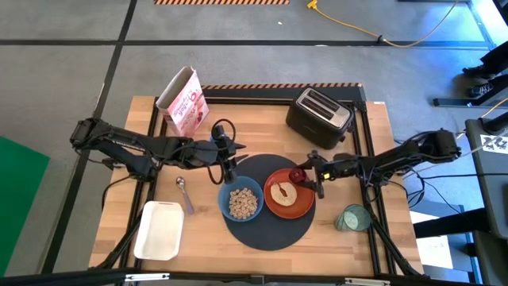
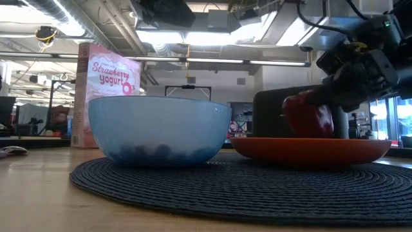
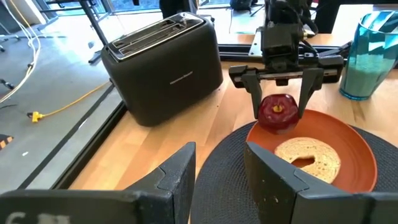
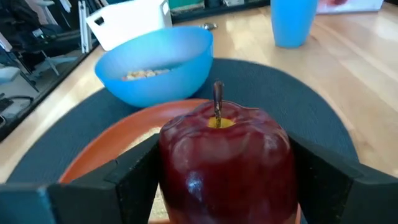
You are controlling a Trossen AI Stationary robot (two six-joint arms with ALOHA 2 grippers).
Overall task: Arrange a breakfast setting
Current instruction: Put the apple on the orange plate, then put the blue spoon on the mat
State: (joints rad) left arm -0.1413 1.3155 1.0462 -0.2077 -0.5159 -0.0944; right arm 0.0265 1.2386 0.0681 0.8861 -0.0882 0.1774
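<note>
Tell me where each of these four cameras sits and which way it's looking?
High view: overhead, straight down; both arms, mat, toaster.
Low view: tabletop height, level across; blue bowl, orange plate, right gripper.
Left wrist view: on the left arm, past its open left gripper toward the right gripper.
Right wrist view: on the right arm, facing the bowl.
Shared: the dark red fruit held over the plate.
</note>
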